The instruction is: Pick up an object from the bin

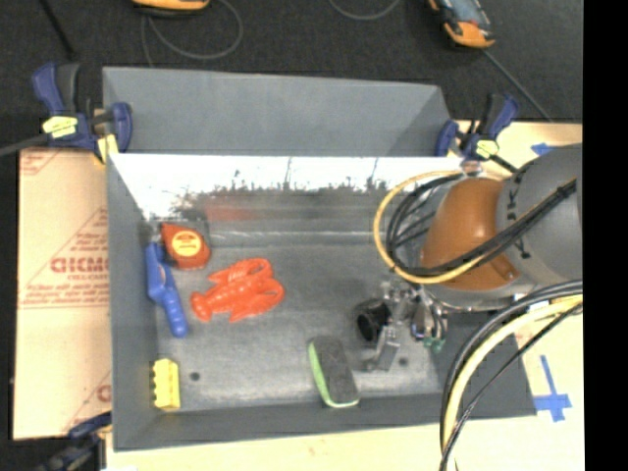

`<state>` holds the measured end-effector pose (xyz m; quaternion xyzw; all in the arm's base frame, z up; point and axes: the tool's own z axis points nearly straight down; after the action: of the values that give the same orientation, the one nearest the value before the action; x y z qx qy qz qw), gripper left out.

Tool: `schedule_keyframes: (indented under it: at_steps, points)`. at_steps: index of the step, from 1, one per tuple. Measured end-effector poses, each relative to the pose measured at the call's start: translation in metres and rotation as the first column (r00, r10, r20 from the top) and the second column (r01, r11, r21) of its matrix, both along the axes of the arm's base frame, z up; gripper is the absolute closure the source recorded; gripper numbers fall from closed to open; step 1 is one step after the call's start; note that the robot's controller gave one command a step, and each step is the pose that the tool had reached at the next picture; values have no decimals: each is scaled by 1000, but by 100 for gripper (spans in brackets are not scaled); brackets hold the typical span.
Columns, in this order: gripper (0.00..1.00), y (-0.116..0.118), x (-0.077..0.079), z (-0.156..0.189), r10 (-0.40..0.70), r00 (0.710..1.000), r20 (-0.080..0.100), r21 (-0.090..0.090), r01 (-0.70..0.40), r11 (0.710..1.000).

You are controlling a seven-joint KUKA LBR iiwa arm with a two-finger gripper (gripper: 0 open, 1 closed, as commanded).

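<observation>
My gripper (397, 330) hangs low over the bin floor at the right side, under the orange wrist cover, with bare floor beneath it. A grey oblong pad with a green edge (334, 372) lies just to its lower left, near the bin's front wall and apart from the gripper. A red plastic lobster (237, 290) lies farther left, in the middle of the floor.
An orange tape measure (184, 245) and a blue-handled tool (164, 292) lie against the left wall. A yellow block (166, 384) sits in the front left corner. Cables loop around the arm at the right.
</observation>
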<state>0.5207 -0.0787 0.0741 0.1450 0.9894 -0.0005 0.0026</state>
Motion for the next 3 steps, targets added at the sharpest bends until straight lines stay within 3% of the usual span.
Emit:
schedule_keyframes:
  at_steps: [1,3]
  points:
    - [100,13,2,-3,-339,941,2,2,339,941]
    - [100,13,0,2,-337,942,-4,0,337,942]
